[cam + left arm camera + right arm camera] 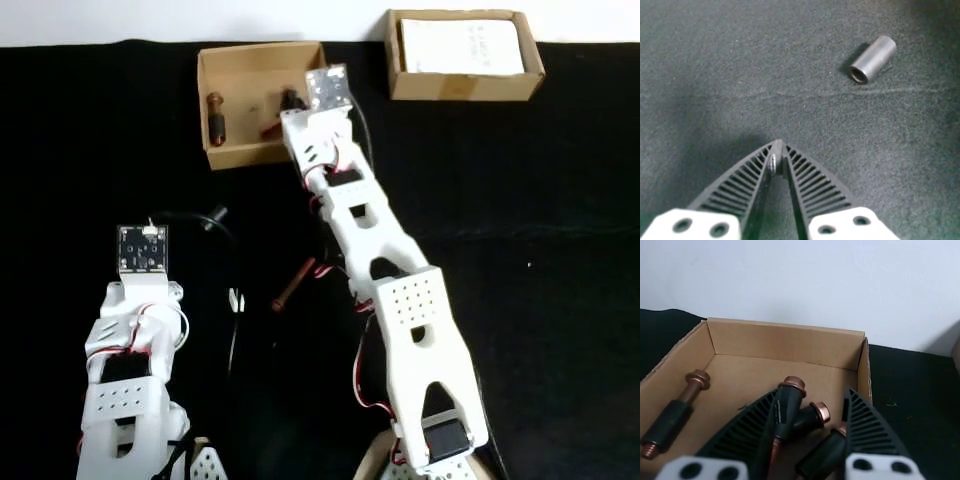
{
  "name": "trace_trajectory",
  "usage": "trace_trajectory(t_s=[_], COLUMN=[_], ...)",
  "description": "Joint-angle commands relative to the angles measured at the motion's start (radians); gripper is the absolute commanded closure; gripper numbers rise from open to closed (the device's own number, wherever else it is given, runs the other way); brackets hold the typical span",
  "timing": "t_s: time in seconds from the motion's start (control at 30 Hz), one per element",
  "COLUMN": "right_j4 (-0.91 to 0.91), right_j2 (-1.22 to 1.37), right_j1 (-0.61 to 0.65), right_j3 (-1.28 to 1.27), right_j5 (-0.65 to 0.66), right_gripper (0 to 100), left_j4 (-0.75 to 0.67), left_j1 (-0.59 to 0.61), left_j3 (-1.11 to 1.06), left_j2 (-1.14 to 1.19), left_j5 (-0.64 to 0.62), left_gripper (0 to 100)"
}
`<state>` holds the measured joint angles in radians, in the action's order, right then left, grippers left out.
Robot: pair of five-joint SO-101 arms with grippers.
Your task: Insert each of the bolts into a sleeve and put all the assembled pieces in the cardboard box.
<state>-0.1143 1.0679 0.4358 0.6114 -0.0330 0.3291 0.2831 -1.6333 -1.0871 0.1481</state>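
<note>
Where the right gripper [812, 392] hangs spread over the cardboard box [785, 342], a cluster of assembled pieces [790, 405] lies between its fingers. Another piece [671, 415] lies apart by the side wall. The left gripper [778, 147] is pressed together above the black cloth [715, 75]. A loose sleeve [873, 59] lies ahead, apart. A bare bolt [293, 283] lies between the arms.

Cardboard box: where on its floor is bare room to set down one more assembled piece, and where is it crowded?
Bare floor lies between the lone assembled piece along one side wall and the pile of pieces, and runs up to the back wall of the cardboard box. It is crowded beneath the open right gripper, where the pile overlaps.
</note>
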Motion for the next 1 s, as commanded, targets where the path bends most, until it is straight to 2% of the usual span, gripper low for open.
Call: trace_trajectory(t_s=[0.0, 0.17, 0.27, 0.33, 0.47, 0.57, 0.63, 0.77, 0.87, 0.97], right_j4=[0.05, 0.357, 0.608, 0.769, 0.995, 1.043, 1.044, 1.046, 1.079, 1.156], right_j2=[-0.044, -0.183, -0.295, -0.355, -0.415, -0.417, -0.417, -0.415, -0.41, -0.384], right_j1=[0.005, 0.015, 0.048, 0.085, 0.166, 0.22, 0.252, 0.309, 0.348, 0.375], right_j3=[0.081, 0.14, 0.154, 0.154, 0.153, 0.151, 0.15, 0.148, 0.145, 0.156], right_j5=[0.011, 0.005, 0.005, 0.005, 0.005, -0.012, -0.109, -0.275, -0.324, -0.365], right_gripper=[82.7, 82.8, 82.8, 82.8, 82.8, 82.8, 82.8, 82.8, 82.8, 82.8], left_j4=[-0.015, -0.008, 0.103, 0.187, 0.216, 0.218, 0.218, 0.219, 0.221, 0.221], left_j1=[0.005, 0.044, 0.117, 0.17, 0.22, 0.282, 0.309, 0.311, 0.309, 0.309], left_j3=[0.01, 0.031, 0.096, 0.136, 0.148, 0.151, 0.153, 0.154, 0.162, 0.222], left_j2=[-0.01, -0.008, -0.008, -0.007, -0.007, -0.007, -0.007, -0.005, 0.004, 0.117], left_j5=[0.0, -0.003, -0.118, -0.187, -0.258, -0.299, -0.315, -0.316, -0.316, -0.316], left_gripper=[99, 99, 97, 92, 91, 91, 91, 91, 90, 90])
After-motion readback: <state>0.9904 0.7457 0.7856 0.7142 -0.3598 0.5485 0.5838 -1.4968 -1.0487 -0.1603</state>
